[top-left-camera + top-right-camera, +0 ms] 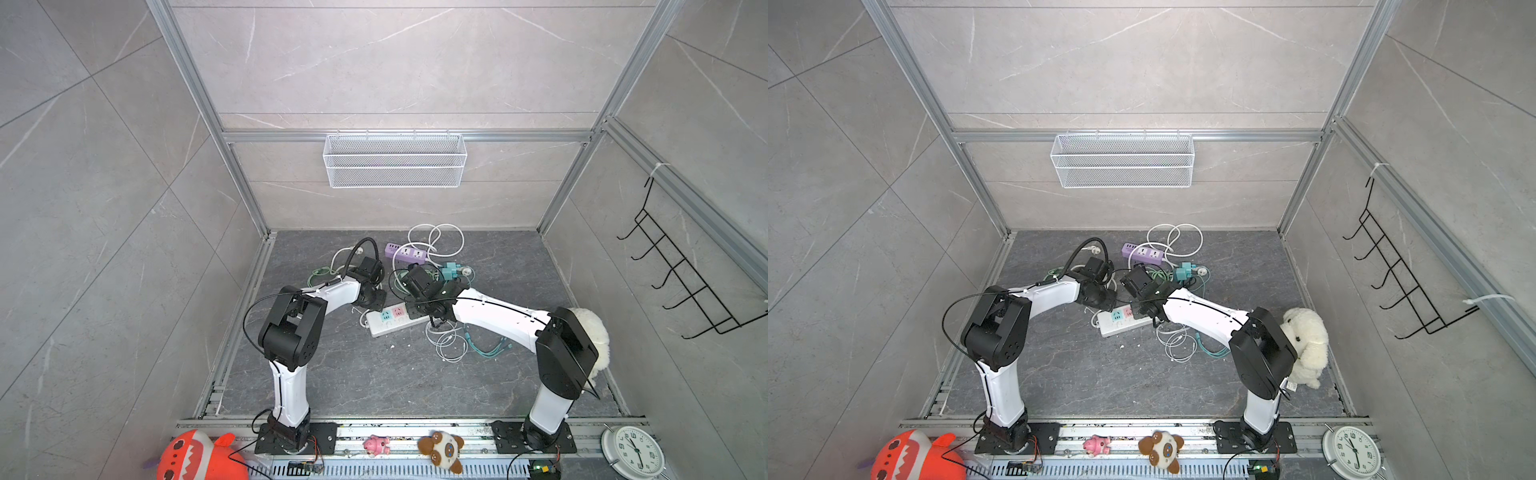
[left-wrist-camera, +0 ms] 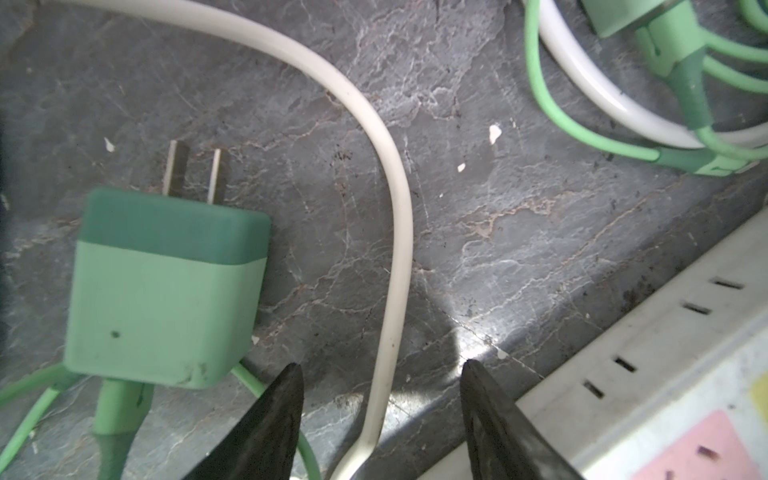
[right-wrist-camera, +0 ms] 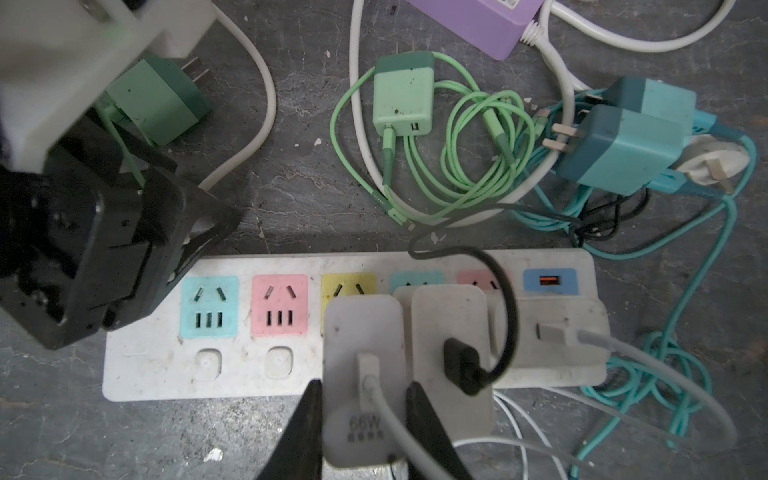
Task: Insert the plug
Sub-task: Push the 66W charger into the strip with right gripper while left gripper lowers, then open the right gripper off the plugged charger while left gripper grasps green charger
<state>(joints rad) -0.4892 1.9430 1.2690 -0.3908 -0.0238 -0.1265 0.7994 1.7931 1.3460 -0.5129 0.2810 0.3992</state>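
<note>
A white power strip point(image 3: 145, 374) with coloured sockets lies mid-floor in both top views point(image 1: 386, 328) point(image 1: 1115, 328). My right gripper point(image 3: 363, 384) is shut on a white charger plug point(image 3: 361, 332) marked 66W, which stands over the yellow socket point(image 3: 347, 282). Its prongs are hidden. My left gripper point(image 2: 382, 363) is open just off the strip's end point(image 2: 665, 353), its fingers either side of a white cable point(image 2: 399, 232) on the floor. A green charger point(image 2: 166, 291) lies flat beside it with its prongs bare.
Two more white chargers point(image 3: 449, 332) point(image 3: 548, 336) sit on the strip beside the held plug. Behind lie another green charger point(image 3: 403, 95), teal chargers point(image 3: 623, 145), a purple strip point(image 3: 478, 20) and tangled cables. A plush dog point(image 1: 590, 332) sits behind the right arm.
</note>
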